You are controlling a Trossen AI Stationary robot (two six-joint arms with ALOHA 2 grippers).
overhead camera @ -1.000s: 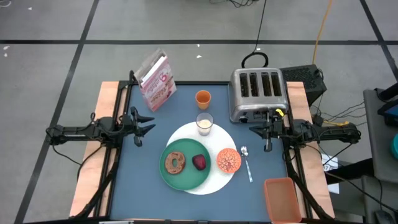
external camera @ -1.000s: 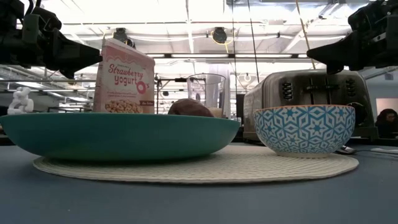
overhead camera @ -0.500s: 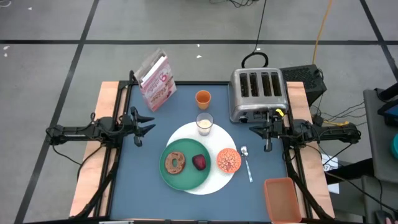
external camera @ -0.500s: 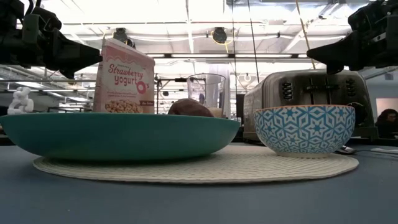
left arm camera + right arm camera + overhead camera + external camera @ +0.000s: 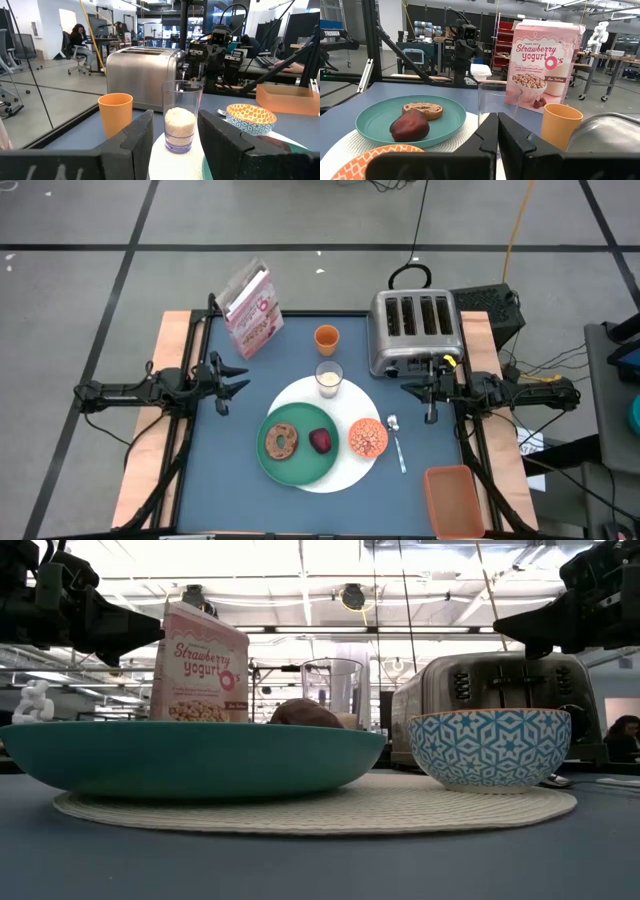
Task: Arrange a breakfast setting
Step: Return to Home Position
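The breakfast setting (image 5: 341,412) lies mid-table between the arms. The left gripper (image 5: 242,380) hangs at the table's left edge, fingers partly open and empty. The right gripper (image 5: 405,389) has its fingers pressed together on nothing, in front of the toaster (image 5: 415,330). The brown bagel (image 5: 281,441) and dark-red fruit (image 5: 321,441) sit on the green round plate (image 5: 300,476). The plate shares the larger white disc (image 5: 296,392) with the small orange bowl (image 5: 367,438) and milk glass (image 5: 329,378). The metal spoon (image 5: 397,442) lies just right of the bowl. In the low view the plate's rim hides the bagel. The table (image 5: 215,470) is blue, on a grey floor with taped lines.
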